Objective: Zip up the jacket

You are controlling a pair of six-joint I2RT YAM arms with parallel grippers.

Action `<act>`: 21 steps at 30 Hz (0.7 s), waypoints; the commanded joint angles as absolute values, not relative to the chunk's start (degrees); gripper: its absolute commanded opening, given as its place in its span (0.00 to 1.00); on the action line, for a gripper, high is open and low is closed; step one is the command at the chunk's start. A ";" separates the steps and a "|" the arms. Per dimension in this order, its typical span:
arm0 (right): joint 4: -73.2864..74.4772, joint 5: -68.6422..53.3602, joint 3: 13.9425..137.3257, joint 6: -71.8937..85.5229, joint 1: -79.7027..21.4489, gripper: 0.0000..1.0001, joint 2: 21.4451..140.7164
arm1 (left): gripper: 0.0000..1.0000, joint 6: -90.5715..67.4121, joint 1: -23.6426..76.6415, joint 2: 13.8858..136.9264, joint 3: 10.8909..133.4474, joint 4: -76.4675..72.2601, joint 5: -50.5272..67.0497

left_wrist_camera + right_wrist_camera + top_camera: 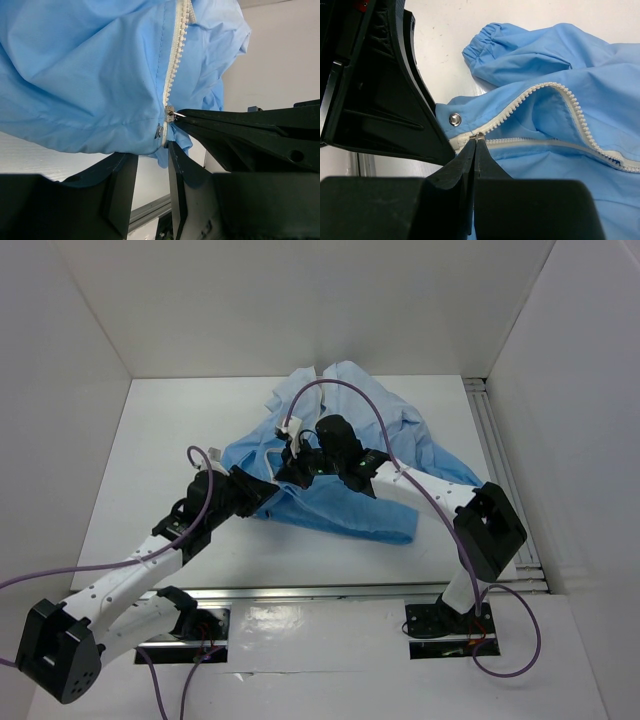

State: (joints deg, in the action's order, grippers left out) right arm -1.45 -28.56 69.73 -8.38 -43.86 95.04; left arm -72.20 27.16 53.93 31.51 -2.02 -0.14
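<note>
A robotics lab test cell; a plain white desk [170,430] is boxed in by bare white panels [300,310] at the back and both sides; an aluminium rail [320,592] along the near edge carries two bolted arm bases [440,622]; purple cables [340,382] loop loose; a second track [492,435] lines the right side.

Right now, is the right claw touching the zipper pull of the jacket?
Touching. The right wrist view shows the right claw shut, its tips pinching the small metal zipper pull of the jacket.

Left wrist: jacket [80,75] cropped top, left.
</note>
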 commanded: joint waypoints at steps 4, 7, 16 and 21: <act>-2.64 -29.27 72.16 -7.91 -44.56 0.00 93.08 | 0.41 -71.28 27.25 53.53 34.01 -5.45 -2.55; -2.64 -29.27 72.68 -7.91 -44.56 0.00 93.08 | 0.37 -71.28 27.25 53.53 34.62 -5.45 -2.55; -2.11 -29.27 73.21 -7.91 -45.09 0.00 93.60 | 0.32 -71.28 27.25 53.53 35.15 -5.45 -3.60; -0.97 -29.27 73.74 -7.91 -45.62 0.00 93.60 | 0.38 -71.28 27.25 53.53 35.16 -5.45 -4.13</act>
State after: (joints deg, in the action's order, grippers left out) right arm -0.78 -28.40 70.59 -8.38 -44.40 95.04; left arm -72.03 27.16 53.93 32.27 -2.55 -2.76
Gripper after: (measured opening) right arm 0.008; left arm 0.375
